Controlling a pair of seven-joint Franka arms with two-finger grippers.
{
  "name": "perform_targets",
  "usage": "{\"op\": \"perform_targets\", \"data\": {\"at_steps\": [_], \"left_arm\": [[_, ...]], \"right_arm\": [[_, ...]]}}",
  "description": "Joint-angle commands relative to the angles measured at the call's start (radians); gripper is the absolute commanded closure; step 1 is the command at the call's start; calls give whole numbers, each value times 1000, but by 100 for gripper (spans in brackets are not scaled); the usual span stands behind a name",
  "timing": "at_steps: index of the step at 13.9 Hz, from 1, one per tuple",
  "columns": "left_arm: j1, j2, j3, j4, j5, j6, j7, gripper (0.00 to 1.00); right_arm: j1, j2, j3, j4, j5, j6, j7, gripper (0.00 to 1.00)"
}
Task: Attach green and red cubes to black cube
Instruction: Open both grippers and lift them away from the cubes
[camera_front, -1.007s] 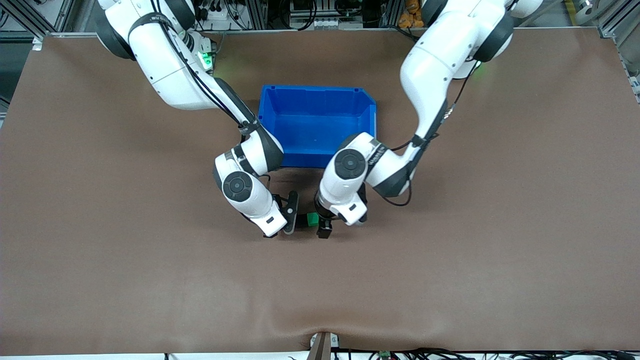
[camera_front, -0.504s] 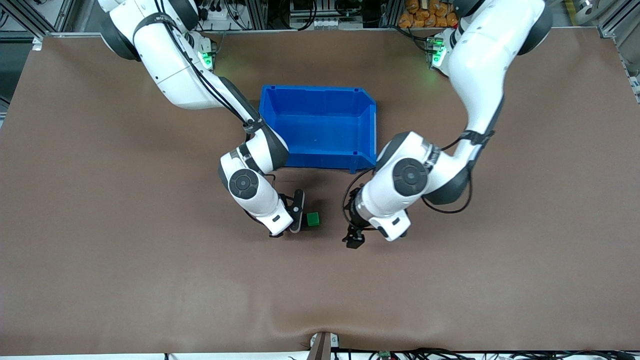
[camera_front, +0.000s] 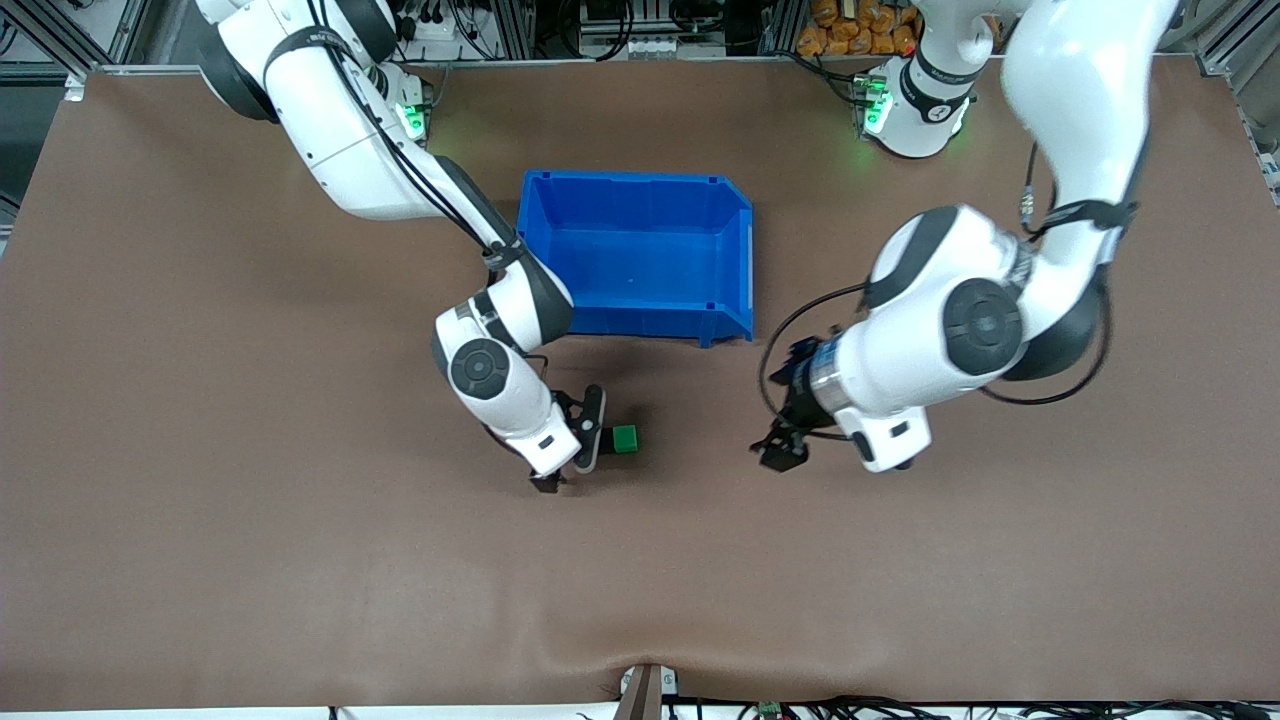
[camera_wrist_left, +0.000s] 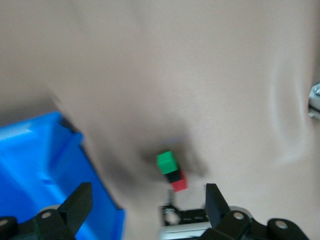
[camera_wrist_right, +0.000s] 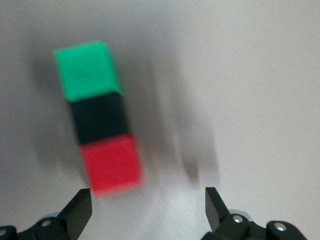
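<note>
Green, black and red cubes joined in one row on the table

The green cube (camera_wrist_right: 88, 70), black cube (camera_wrist_right: 99, 118) and red cube (camera_wrist_right: 111, 164) touch in a straight line, nearer the front camera than the blue bin (camera_front: 737, 262); the right claw (camera_front: 572, 462), spread and empty, hangs just beside the red end, the left claw (camera_front: 781, 452), spread and empty, well apart

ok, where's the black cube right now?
On the table, the black cube sits between the green cube and the red cube, in a row nearer the front camera than the blue bin.
</note>
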Motion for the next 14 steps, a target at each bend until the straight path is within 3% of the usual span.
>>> {"op": "perform_targets", "data": {"at_steps": [1, 6, 7, 9, 12, 14], "left_arm": [[81, -92, -45, -32, -15, -127, 143, 0], [202, -197, -73, -32, -14, -300, 553, 0], [222, -217, -73, -32, -14, -322, 611, 0], [253, -249, -73, -32, -14, -346, 667, 0], [255, -286, -67, -32, 5, -367, 702, 0], [255, -309, -64, -32, 54, -385, 811, 0]], "right_arm": [[-124, -71, -19, -10, 3, -21, -12, 0], [-258, -186, -22, -8, 0, -70, -21, 0], [-283, -209, -22, -7, 0, -135, -15, 0], [-332, -252, -22, -2, 3, -260, -9, 0], [-404, -304, -22, -1, 11, -271, 23, 0], [-431, -373, -22, -20, 9, -372, 71, 0]]}}
